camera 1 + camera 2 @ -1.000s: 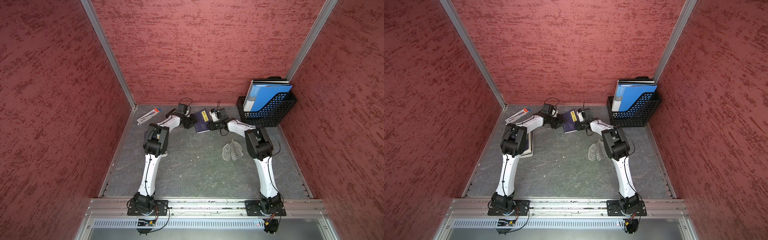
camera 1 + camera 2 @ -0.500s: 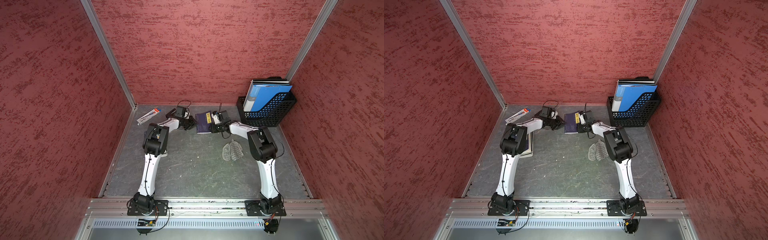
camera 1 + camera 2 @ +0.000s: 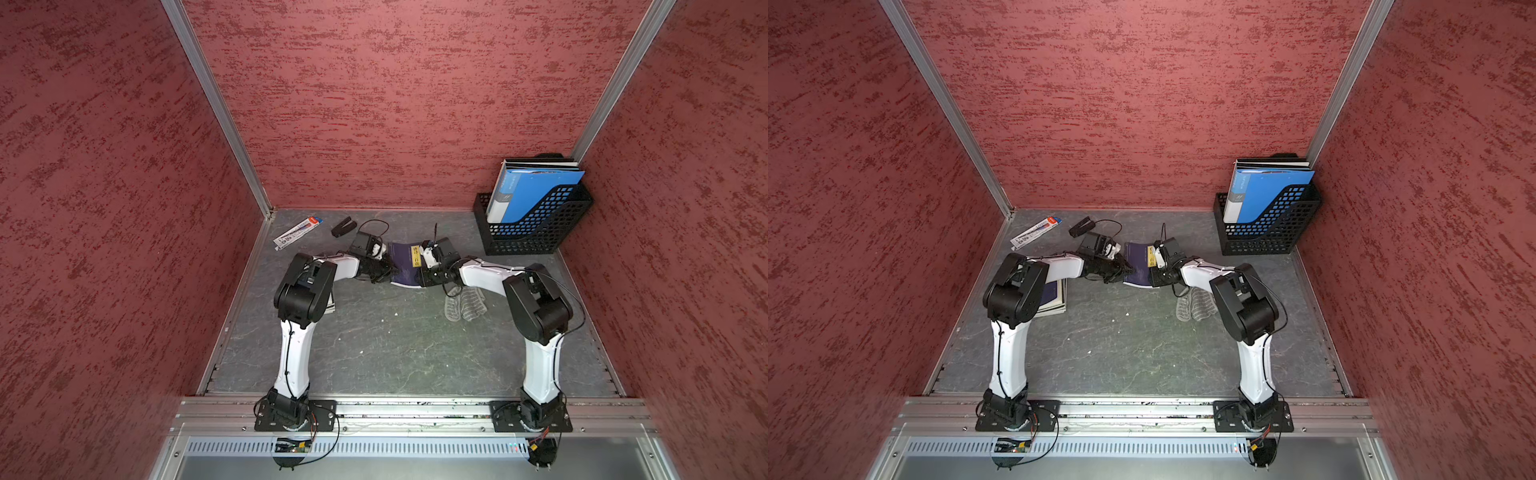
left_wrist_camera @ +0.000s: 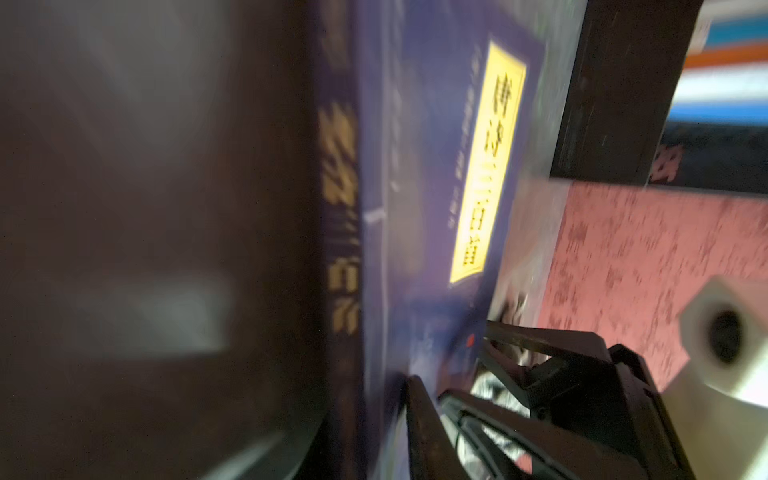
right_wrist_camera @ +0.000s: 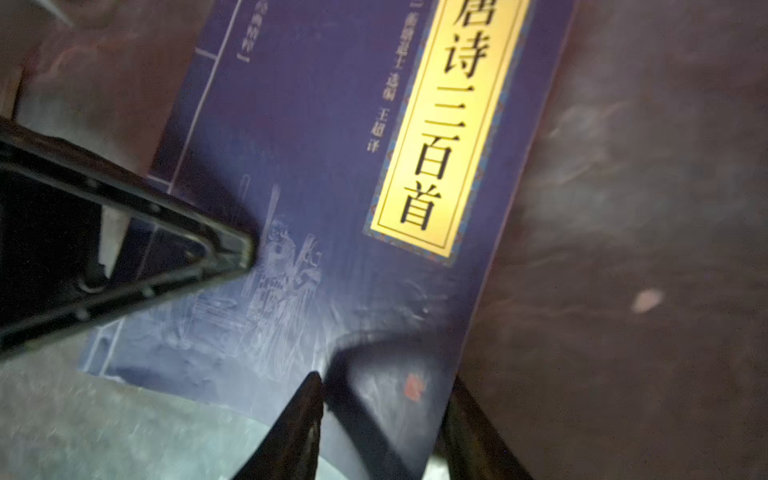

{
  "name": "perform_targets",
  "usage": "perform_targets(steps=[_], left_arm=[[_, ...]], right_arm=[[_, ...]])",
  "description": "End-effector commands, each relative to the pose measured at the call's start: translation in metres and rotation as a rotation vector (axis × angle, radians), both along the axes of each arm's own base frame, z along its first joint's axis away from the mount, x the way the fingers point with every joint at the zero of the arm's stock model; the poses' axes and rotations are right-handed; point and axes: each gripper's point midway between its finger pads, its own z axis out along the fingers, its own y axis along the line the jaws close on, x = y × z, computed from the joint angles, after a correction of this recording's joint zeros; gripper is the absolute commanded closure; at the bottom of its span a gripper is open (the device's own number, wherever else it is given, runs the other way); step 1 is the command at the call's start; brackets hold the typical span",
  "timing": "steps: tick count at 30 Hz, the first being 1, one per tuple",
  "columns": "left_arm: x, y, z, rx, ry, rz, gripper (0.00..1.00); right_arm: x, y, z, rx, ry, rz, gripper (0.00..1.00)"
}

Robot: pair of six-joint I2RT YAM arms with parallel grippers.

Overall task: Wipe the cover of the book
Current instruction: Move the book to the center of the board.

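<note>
A dark blue book [image 3: 402, 266] [image 3: 1137, 266] with a yellow title label lies at the back of the table between both arms. My left gripper [image 3: 387, 270] [image 4: 374, 399] is shut on its spine edge, with one finger [image 4: 419, 419] lying on the cover. My right gripper [image 3: 422, 276] [image 5: 386, 419] is shut across the near right corner, and the cover [image 5: 316, 174] bows up between the jaws. A grey striped cloth [image 3: 463, 303] [image 3: 1196, 305] lies loose on the table beside the right forearm, with neither gripper on it.
A black mesh file rack [image 3: 536, 232] with blue folders stands at the back right. A pen packet [image 3: 297, 233] and a small black object [image 3: 343, 227] lie at the back left. A stack of books [image 3: 1054, 297] sits under the left arm.
The left gripper has closed on the book's spine edge. The book has turned from slanted to squarer, while the right gripper kept its hold on the corner.
</note>
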Motion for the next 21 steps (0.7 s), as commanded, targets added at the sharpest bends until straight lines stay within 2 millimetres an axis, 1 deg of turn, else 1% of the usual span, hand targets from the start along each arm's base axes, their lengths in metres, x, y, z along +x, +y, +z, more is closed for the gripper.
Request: perform_targets(steps=[1,3,6,9,12,13,14,17,19,21], left_arm=[[-0.044,-0.017,0.01,0.01,-0.002,-0.092,0.78],[-0.067,-0.018,0.01,0.052,-0.004,-0.11,0.79],[-0.097,-0.011,0.009,0.105,-0.009,-0.111,0.81],[-0.124,-0.002,0.007,0.123,0.003,-0.098,0.85],[-0.147,0.003,0.011,0.149,-0.005,-0.108,0.86],[-0.153,0.006,0.011,0.173,-0.011,-0.112,0.87],[-0.16,0.009,0.012,0.203,-0.017,-0.117,0.87],[-0.175,0.013,0.015,0.26,-0.038,-0.127,0.88],[-0.181,0.012,0.016,0.275,-0.048,-0.126,0.88],[-0.184,0.01,0.015,0.287,-0.047,-0.116,0.88]], right_arm=[[-0.036,0.023,0.021,0.057,-0.007,0.03,0.54],[-0.058,0.025,0.025,0.06,-0.011,0.025,0.54],[-0.085,0.021,0.03,0.06,-0.007,-0.002,0.54],[-0.107,0.01,0.036,0.06,-0.003,-0.037,0.54],[-0.125,-0.008,0.044,0.045,-0.007,-0.071,0.52],[-0.129,-0.014,0.046,0.034,-0.013,-0.085,0.51],[-0.131,-0.022,0.054,0.029,-0.032,-0.102,0.49],[-0.134,-0.04,0.068,-0.007,-0.07,-0.143,0.45],[-0.131,-0.053,0.075,-0.047,-0.1,-0.183,0.41],[-0.125,-0.073,0.076,-0.127,-0.12,-0.249,0.35]])
